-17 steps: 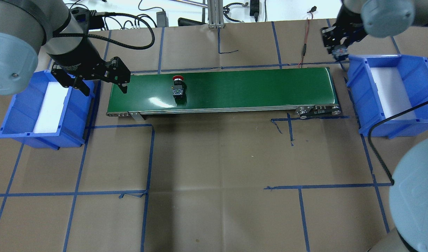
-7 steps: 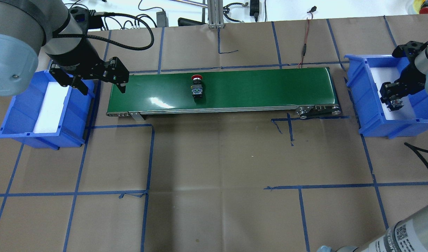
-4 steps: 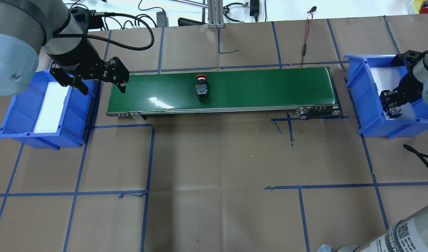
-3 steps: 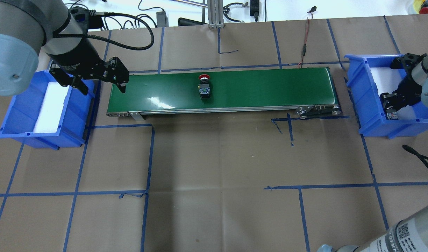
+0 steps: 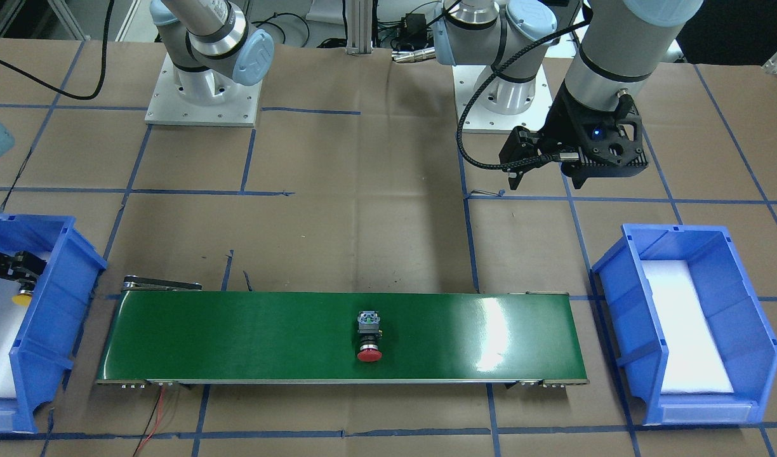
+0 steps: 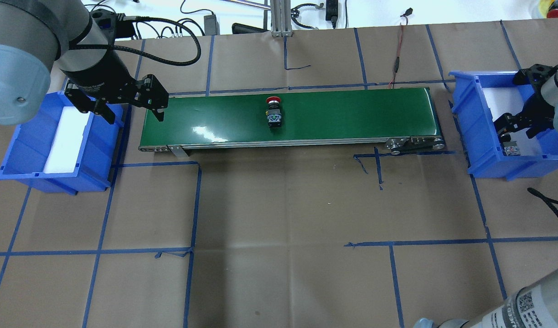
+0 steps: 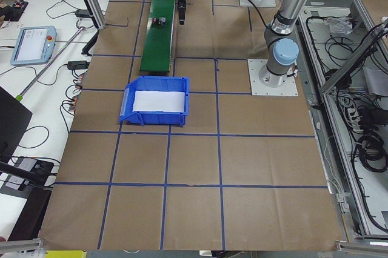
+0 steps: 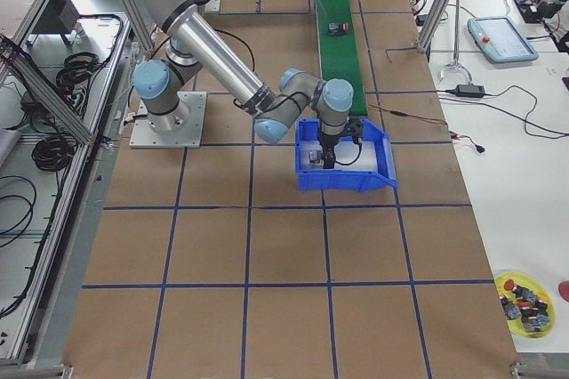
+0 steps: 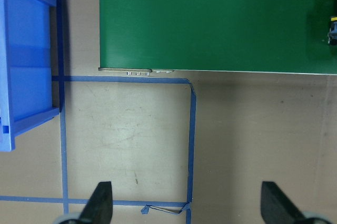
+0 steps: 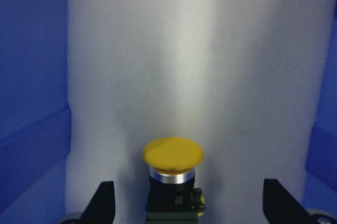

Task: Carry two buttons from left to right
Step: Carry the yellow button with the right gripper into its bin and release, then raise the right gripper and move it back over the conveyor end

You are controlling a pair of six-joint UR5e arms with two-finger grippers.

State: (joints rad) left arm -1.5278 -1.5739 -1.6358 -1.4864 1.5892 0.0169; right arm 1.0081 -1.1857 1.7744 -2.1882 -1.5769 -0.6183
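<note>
The red button (image 6: 273, 111) lies on its side on the green conveyor belt (image 6: 352, 114), near the middle; it also shows in the front view (image 5: 369, 339). The yellow button (image 10: 174, 174) rests on the white foam in the right blue bin (image 6: 470, 114), seen small from overhead (image 6: 511, 149). My right gripper (image 6: 516, 131) is open just above it, its fingers (image 10: 102, 203) wide on either side and not touching. My left gripper (image 6: 135, 114) is open and empty, hovering between the left blue bin (image 6: 28, 150) and the belt's left end.
The left bin holds only white foam. Blue tape lines grid the brown paper table. Red and black wires (image 6: 397, 59) run behind the belt's right end. The belt's roller bracket (image 6: 413, 143) juts out at its front right corner.
The red button has ridden the belt to the right. My right gripper carried the yellow button into the right bin, lowered it, then opened and let it go. The left arm stayed put.
</note>
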